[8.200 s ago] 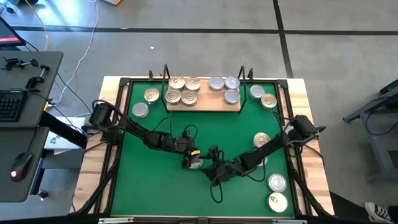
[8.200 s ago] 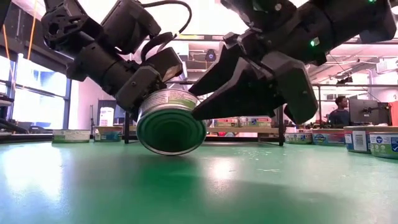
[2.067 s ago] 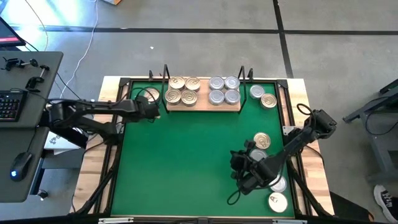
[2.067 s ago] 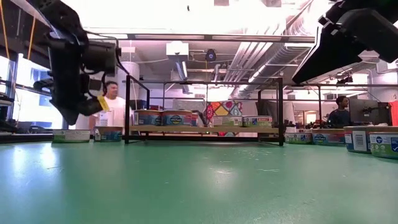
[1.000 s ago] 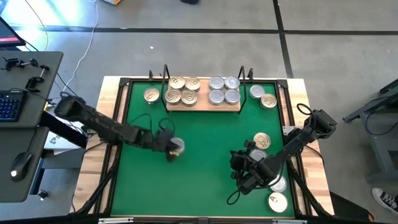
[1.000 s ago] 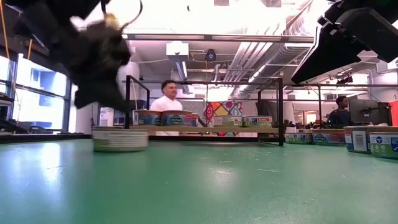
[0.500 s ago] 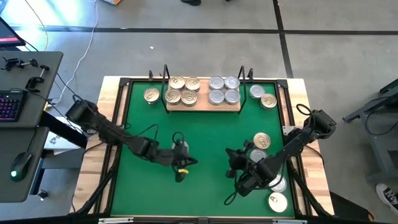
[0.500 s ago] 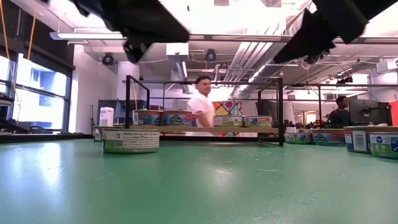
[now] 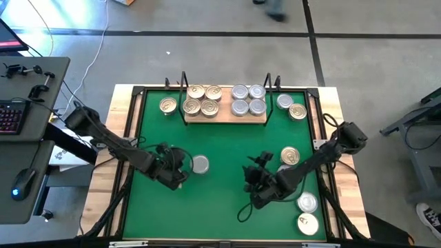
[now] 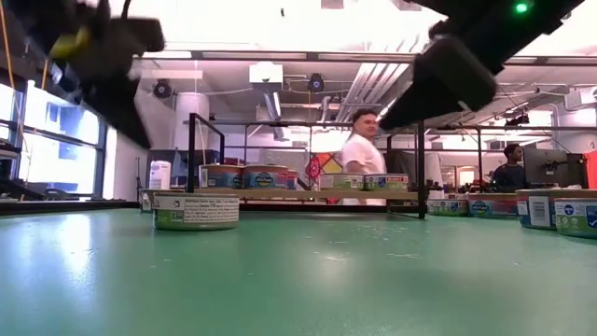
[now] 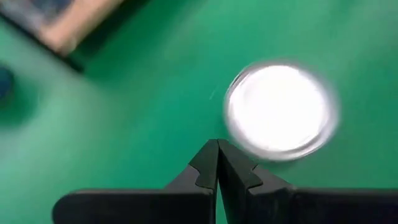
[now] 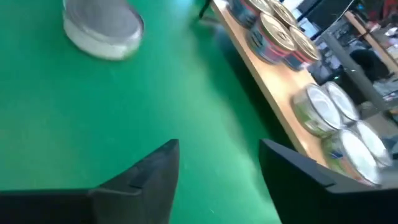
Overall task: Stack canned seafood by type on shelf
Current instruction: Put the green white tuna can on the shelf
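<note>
so there's a lone silver-lidded tin sitting flat on the green mat, about mid-table, well short of the shelf. my left gripper is just beside it, fingers pinched fully together with nothing between them. my right gripper hangs a bit further off on the tin's other side, jaws spread apart, also holding nothing.

handling guess: it's a rigid little metal puck, dense for its size, and won't crush. the lid looks shiny and slick, so i wouldn't trust a pinch on top. best bet is squeezing across the round side wall, low and square, since a curved wall can squirt out if i'm off-centre. it's squat, so tipping isn't much of a worry.

the shelf already has four gold-lidded tins grouped on its left half and four silver ones on its right, so i reckon this one belongs with the silver bunch. more tins are still loose off both ends of the shelf and down by my right arm.

labels: from the low view there's a green and white wrap on the side of the tin with some print, but i can't actually read any brand.
</note>
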Robot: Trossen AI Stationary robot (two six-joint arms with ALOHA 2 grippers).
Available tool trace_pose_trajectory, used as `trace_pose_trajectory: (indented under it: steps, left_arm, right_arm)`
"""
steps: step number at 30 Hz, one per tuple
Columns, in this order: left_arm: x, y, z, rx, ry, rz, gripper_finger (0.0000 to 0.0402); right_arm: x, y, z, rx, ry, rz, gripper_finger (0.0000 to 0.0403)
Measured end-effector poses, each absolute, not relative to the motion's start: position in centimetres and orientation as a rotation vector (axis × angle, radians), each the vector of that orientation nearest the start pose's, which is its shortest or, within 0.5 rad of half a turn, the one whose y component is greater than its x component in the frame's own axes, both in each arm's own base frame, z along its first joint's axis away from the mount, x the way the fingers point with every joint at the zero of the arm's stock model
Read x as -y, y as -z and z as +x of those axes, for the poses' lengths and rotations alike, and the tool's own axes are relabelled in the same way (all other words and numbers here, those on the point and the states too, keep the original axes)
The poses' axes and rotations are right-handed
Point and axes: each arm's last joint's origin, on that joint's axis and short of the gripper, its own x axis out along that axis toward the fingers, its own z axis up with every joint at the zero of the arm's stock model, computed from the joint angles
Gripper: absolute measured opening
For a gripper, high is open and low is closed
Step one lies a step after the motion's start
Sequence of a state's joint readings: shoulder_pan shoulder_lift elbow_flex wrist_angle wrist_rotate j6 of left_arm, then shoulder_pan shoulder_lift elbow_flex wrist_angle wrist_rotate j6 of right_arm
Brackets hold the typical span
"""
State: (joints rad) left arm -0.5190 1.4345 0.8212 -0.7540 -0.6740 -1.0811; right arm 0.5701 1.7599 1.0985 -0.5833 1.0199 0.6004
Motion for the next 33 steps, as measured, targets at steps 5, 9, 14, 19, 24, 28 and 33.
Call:
trace_pose_trajectory:
  steps: [5,9,14,19,24,28,33]
  left_arm:
    - [9.4,-14.2,20.2,-0.856,-0.649,-0.300,0.0000]
    - [9.0,-12.1,20.6,-0.711,-0.519,-0.374,0.0000]
    - [8.8,-10.7,21.5,-0.592,-0.401,-0.415,0.0000]
    - [9.2,-9.8,23.4,-0.562,-0.346,-0.390,0.0000]
    - [9.7,-8.4,25.9,-0.597,-0.316,-0.332,0.0000]
    - [10.2,-7.9,27.6,-0.602,-0.317,-0.286,0.0000]
    - [10.4,-8.2,28.7,-0.596,-0.307,-0.244,0.0000]
  right_arm:
    - [-15.4,-17.8,28.7,-0.820,0.493,-0.448,0.0226]
    - [-14.2,-16.2,30.6,-0.792,0.235,-0.391,0.0226]
    - [-11.7,-14.9,32.4,-0.564,0.009,-0.289,0.0227]
    - [-9.1,-13.7,33.2,-0.529,0.007,-0.171,0.0236]
    - [-7.3,-10.9,33.7,-0.655,-0.020,-0.032,0.0282]
    - [-6.6,-8.7,34.1,-0.680,0.008,0.019,0.0316]
    - [-6.4,-7.4,34.6,-0.630,0.061,0.032,0.0323]
